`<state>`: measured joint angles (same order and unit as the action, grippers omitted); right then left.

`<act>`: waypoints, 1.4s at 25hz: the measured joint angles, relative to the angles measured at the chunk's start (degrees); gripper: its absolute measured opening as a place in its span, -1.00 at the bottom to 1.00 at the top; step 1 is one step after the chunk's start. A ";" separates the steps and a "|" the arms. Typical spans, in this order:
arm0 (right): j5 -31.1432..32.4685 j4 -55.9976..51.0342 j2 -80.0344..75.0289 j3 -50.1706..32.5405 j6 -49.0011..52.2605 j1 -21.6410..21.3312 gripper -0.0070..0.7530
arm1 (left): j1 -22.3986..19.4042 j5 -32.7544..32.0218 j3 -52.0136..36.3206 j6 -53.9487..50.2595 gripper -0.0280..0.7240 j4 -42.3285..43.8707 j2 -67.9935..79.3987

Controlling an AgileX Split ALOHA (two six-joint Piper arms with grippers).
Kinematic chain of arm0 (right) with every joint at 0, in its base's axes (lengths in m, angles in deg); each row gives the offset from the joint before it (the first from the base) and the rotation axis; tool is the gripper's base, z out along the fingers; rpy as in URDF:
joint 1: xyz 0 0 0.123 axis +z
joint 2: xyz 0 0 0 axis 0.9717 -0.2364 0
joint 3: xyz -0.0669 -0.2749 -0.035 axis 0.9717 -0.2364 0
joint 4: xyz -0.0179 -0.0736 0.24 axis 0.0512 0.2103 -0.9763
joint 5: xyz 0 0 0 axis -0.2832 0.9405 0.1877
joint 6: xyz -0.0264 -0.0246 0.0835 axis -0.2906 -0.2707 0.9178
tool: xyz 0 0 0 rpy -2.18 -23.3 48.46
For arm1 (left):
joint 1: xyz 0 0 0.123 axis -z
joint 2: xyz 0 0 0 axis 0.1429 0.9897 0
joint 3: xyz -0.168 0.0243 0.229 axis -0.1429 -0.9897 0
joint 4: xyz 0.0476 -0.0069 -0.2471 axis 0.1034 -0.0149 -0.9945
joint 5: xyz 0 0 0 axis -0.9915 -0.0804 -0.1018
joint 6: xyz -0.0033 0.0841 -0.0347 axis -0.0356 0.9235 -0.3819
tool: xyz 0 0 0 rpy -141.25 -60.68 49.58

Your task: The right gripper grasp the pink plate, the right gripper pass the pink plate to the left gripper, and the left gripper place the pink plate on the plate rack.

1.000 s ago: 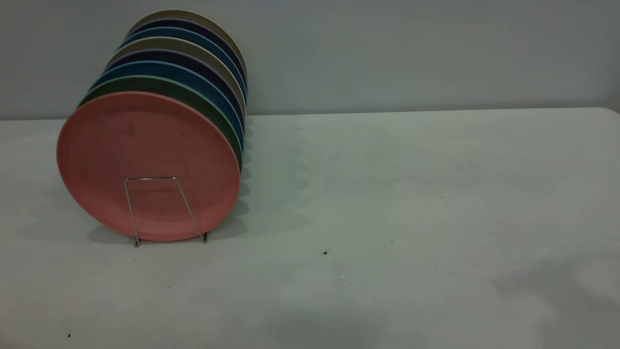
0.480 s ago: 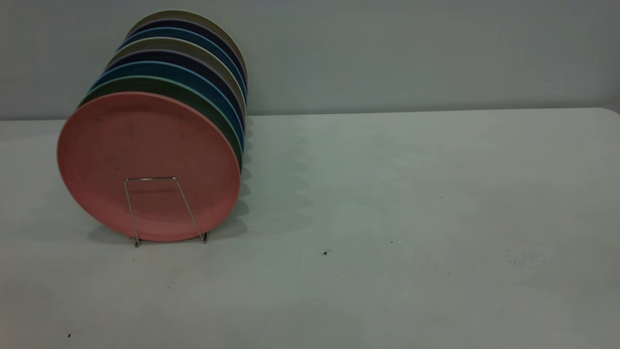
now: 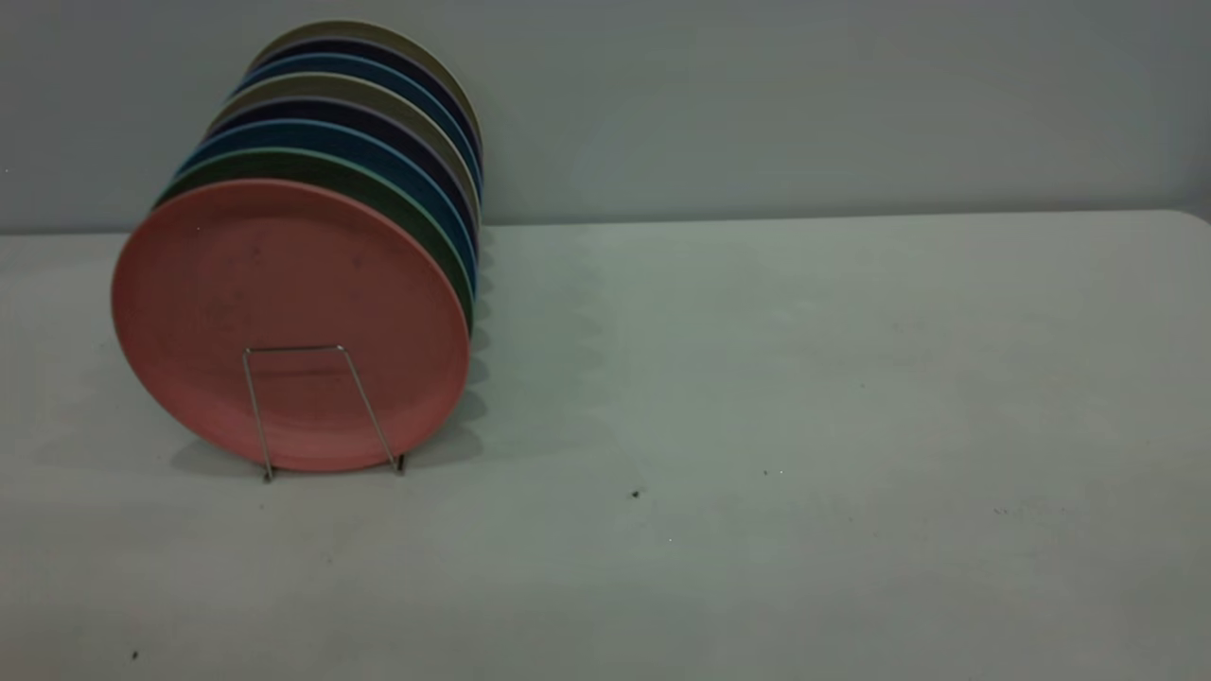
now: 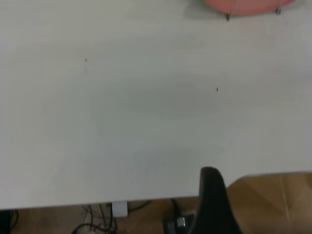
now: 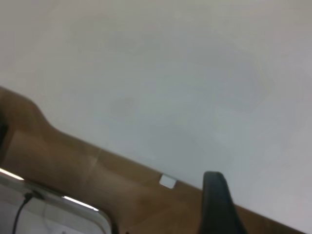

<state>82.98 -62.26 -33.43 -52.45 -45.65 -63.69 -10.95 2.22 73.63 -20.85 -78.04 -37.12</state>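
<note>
Only a faint shadow on the worktop (image 3: pixel 804 378) has gone; nothing else moved. Pink plate (image 3: pixel 284 322) leans upright in the plate rack (image 3: pixel 312 407), foremost in the row, so the task looks done. Both grippers' jaws: I cannot tell.

Plates standing on edge in the plate rack (image 3: pixel 317 407): eight. One pink plate (image 3: pixel 284 303) at the front; behind it one green plate (image 3: pixel 378 189), two blue plates, two dark navy plates and two beige plates, alternating toward the rear. Wire loops of the rack visible: one, in front of the pink plate.
</note>
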 joint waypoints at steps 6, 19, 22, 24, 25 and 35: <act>-1.56 -1.54 0.61 -1.34 0.00 0.00 0.27 | 0.00 0.67 -1.75 -0.06 0.52 -0.47 -0.77; -3.70 -3.50 0.67 -2.81 0.05 0.00 0.27 | 0.00 1.76 -2.43 -0.06 0.52 -1.58 -0.77; -3.70 -3.50 0.67 -2.81 0.05 0.00 0.27 | 0.00 1.76 -2.43 -0.06 0.52 -1.58 -0.77; -3.70 -3.50 0.67 -2.81 0.05 0.00 0.27 | 0.00 1.76 -2.43 -0.06 0.52 -1.58 -0.77; -3.70 -3.50 0.67 -2.81 0.05 0.00 0.27 | 0.00 1.76 -2.43 -0.06 0.52 -1.58 -0.77; -3.70 -3.62 2.28 -2.81 0.05 -0.86 0.27 | 0.00 1.76 -2.43 -0.06 0.52 -1.65 -1.89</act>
<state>79.27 -65.89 -31.14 -55.26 -45.60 -64.55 -10.95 3.98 71.20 -20.91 -79.69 -39.01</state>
